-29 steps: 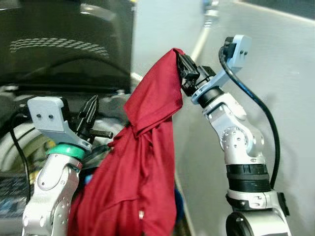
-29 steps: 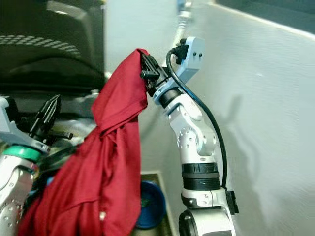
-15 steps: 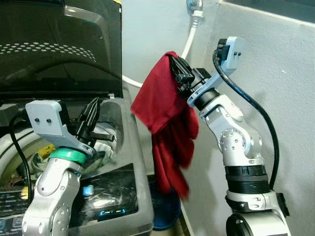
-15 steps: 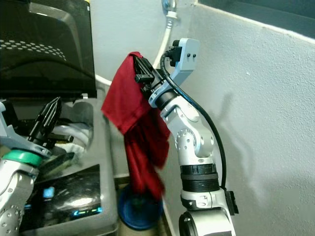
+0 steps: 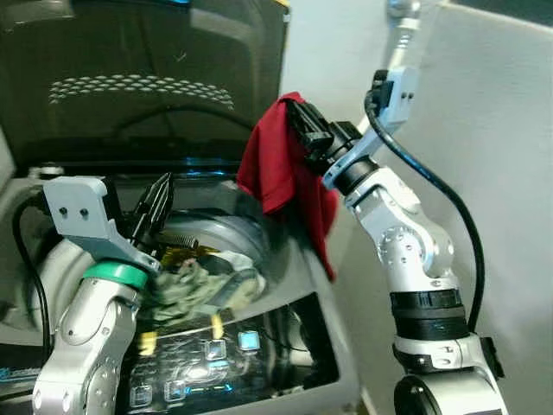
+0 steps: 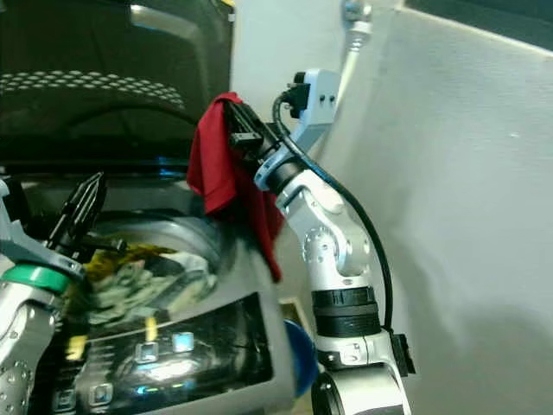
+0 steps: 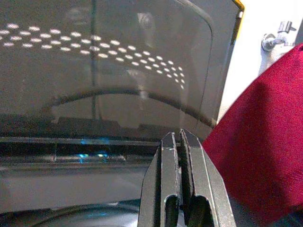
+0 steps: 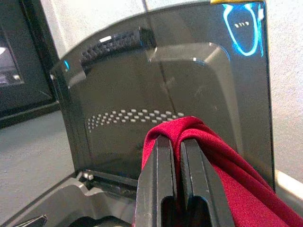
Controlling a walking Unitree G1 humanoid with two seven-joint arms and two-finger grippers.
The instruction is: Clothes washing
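A red garment [image 5: 281, 173] hangs from my right gripper [image 5: 298, 121], whose fingers [image 8: 173, 175] are shut on a fold of it. It dangles over the right rim of the top-loading washing machine [image 5: 311, 285], its tail draped down the outer side. The tinted lid [image 5: 147, 78] stands raised behind. In the drum lie greenish and yellow clothes [image 5: 194, 281]. My left gripper [image 5: 155, 194] is raised over the left part of the drum, fingers [image 7: 182, 184] pressed together with nothing between them.
A lit control panel [image 5: 216, 350] runs along the machine's front. A white wall [image 5: 501, 156] stands close on the right, with a tap and hose [image 5: 399, 26] above. A blue basin [image 6: 298, 359] sits on the floor between machine and wall.
The camera has turned left, bringing the open drum into view. The right gripper has carried the red garment from beside the machine to over its right rim; the cloth hangs shorter.
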